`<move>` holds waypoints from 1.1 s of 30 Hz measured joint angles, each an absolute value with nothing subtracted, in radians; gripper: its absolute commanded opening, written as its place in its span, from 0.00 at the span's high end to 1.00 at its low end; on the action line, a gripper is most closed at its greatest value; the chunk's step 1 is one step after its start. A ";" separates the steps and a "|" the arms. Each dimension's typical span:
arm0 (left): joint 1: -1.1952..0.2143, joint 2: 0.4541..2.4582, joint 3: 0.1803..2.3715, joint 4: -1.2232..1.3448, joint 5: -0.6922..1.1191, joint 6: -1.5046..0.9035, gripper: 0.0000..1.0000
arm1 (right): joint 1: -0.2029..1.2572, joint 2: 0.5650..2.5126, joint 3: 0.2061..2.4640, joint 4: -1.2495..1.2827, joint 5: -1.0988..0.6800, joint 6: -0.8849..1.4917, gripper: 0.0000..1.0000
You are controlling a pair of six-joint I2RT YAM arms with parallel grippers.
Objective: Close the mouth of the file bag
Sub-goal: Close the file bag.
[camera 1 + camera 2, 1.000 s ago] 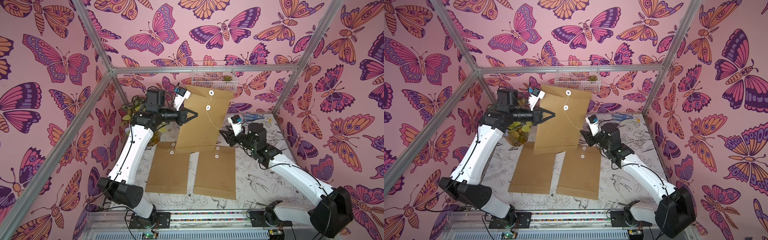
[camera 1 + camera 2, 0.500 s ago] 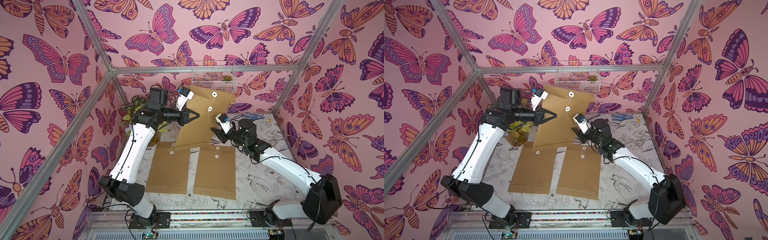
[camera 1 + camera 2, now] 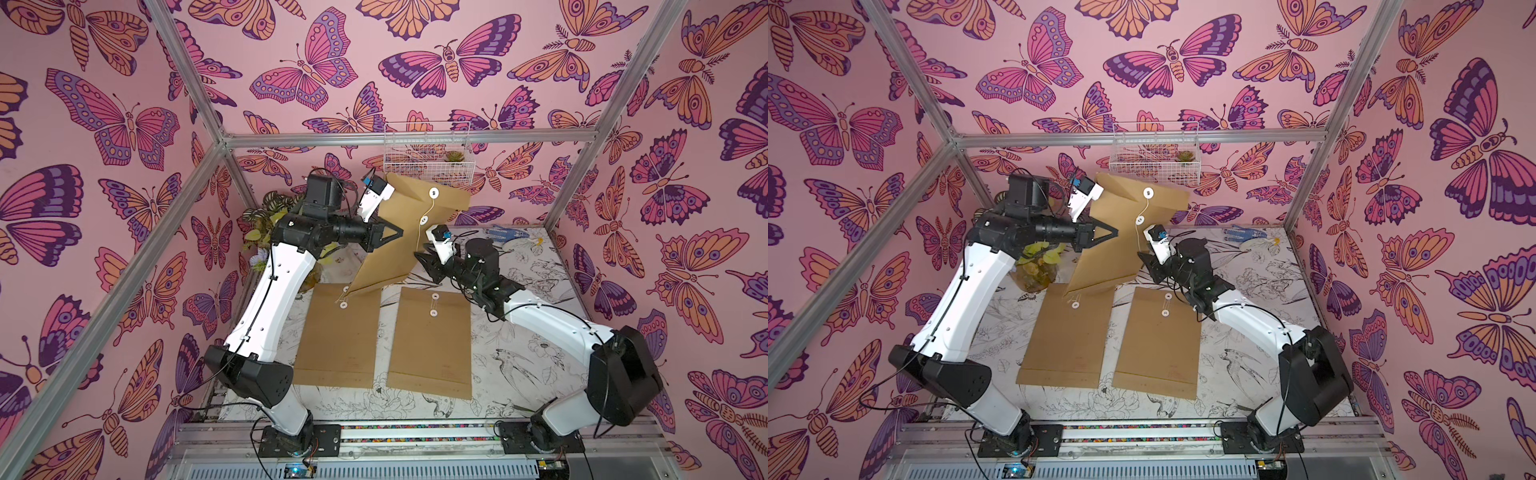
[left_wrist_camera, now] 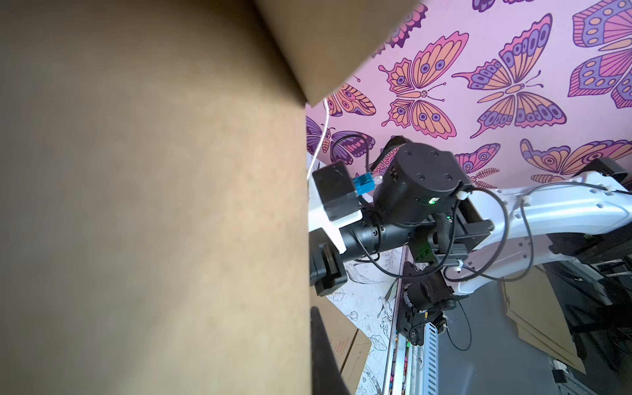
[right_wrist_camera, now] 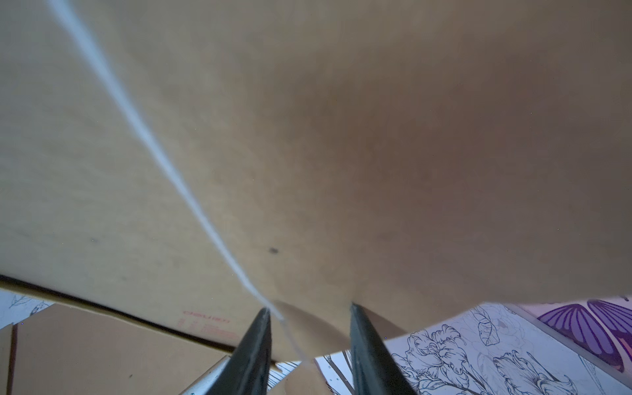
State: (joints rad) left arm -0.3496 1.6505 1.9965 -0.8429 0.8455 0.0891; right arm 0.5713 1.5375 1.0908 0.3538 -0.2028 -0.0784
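The file bag (image 3: 386,266) hung tilted in the air over the far half of the tabletop (image 3: 519,365), its flap folded at the top. The left gripper (image 3: 397,237) was clenched on the bag's left side. The right gripper (image 5: 309,307) sat against the bag's right edge with its fingers (image 5: 260,335) parted, and the white string (image 5: 164,160) ran down between them, unpinched. Two more bags, one left (image 3: 338,332) and one right (image 3: 430,340), lay flat side by side toward the near edge.

Pink butterfly-print walls (image 3: 124,124) in a metal frame (image 3: 311,140) enclose a table (image 3: 519,374) covered in line-drawn flowers.
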 measured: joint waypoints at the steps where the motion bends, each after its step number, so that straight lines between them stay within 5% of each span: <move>1: -0.353 1.652 2.001 -0.842 0.844 0.089 1.00 | 0.571 1.543 1.091 0.366 -0.199 -0.076 0.61; 9: -0.361 1.652 2.012 -0.843 0.842 0.089 1.00 | 0.572 1.555 1.089 0.459 -0.166 -0.051 0.68; 21: -0.361 1.652 2.012 -0.847 0.825 0.089 1.00 | 0.572 1.555 1.072 0.476 -0.143 -0.050 1.00; 33: -0.361 1.652 2.012 -0.862 0.809 0.088 1.00 | 0.568 1.537 1.037 0.438 -0.111 -0.052 1.00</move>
State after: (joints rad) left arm -0.3611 1.6516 2.0121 -0.8623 0.8085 0.0879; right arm 0.5678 1.5368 1.0370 0.4377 -0.1112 -0.0517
